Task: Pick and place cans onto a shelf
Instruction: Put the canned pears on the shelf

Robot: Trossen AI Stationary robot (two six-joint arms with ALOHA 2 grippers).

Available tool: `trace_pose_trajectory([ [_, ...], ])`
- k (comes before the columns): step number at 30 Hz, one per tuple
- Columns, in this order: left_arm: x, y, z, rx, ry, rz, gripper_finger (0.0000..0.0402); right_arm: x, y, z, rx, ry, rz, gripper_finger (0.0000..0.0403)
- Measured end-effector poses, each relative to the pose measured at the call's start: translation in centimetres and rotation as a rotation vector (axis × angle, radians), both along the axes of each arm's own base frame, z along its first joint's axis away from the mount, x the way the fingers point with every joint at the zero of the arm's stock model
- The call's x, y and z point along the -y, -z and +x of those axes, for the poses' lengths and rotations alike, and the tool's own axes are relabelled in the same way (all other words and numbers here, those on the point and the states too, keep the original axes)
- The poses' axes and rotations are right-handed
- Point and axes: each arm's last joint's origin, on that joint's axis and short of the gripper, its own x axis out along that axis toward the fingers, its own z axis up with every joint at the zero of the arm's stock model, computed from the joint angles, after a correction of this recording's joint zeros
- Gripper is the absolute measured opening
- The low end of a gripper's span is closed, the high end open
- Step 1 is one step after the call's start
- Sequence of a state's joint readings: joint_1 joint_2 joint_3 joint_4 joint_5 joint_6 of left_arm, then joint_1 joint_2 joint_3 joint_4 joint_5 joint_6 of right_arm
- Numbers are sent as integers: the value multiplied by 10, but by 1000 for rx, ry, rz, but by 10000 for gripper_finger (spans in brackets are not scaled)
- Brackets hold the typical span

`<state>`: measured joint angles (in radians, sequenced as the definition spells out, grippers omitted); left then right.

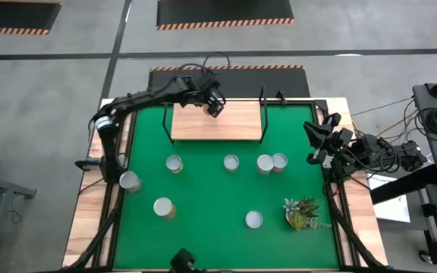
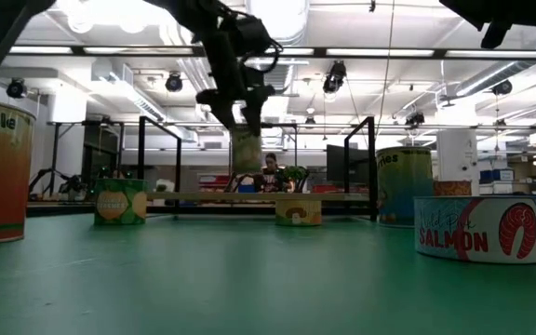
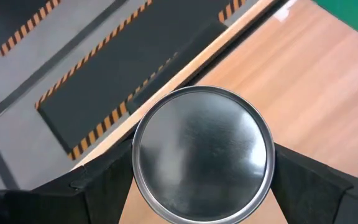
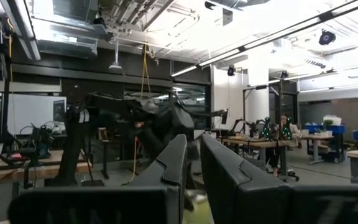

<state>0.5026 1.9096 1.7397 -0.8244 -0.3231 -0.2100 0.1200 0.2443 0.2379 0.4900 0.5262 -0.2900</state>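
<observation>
My left gripper (image 1: pixel 214 105) reaches over the middle of the shelf (image 1: pixel 226 123), a light-wood board with black brackets, and is shut on a can (image 3: pixel 202 154) whose shiny round end faces the wrist camera. In the low view that can (image 2: pixel 247 149) hangs above the board (image 2: pixel 342 196). Several more cans stand upright on their bases on the green mat (image 1: pixel 203 227), among them one can (image 1: pixel 174 164), a second can (image 1: pixel 231 162) and a touching pair (image 1: pixel 271 162). My right gripper (image 4: pixel 193 171) is shut on nothing at the table's right edge (image 1: pixel 326 140), pointing up into the room. My left gripper pinches the can by its round side wall (image 3: pixel 137 171) between its two fingers, one finger (image 3: pixel 98 186) on each side just below the shiny rim. The fingers slant down toward the table's far edge. The can is lifted clear of the shelf board.
A small leafy plant (image 1: pixel 302 213) sits on the mat near the front right, with a can (image 1: pixel 253 220) beside it. Two more cans (image 1: pixel 130 180) (image 1: pixel 163 207) stand at the near left. An upright black bracket (image 1: pixel 262 114) rises at the shelf's right end.
</observation>
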Motion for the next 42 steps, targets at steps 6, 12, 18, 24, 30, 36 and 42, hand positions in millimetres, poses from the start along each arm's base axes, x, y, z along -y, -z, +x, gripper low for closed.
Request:
trace_pose_trajectory([
  [6,-7,23,13,-10,14,-32,313,0,1,0,-6,0,-1,36],
  [12,-13,32,19,11,7,-20,313,0,1,1,-13,0,-2,36],
  [18,-13,31,20,29,2,-15,329,0,2,1,-20,0,-2,36],
  [24,-13,31,21,15,26,-5,351,0,2,1,-30,0,-4,36],
  [30,-10,25,19,-1,70,16,356,0,3,1,-33,0,-3,36],
  [36,19,-4,13,0,151,38,356,0,3,1,-36,0,-4,36],
  [42,70,-22,11,-112,361,53,331,0,3,1,-36,0,-4,36],
])
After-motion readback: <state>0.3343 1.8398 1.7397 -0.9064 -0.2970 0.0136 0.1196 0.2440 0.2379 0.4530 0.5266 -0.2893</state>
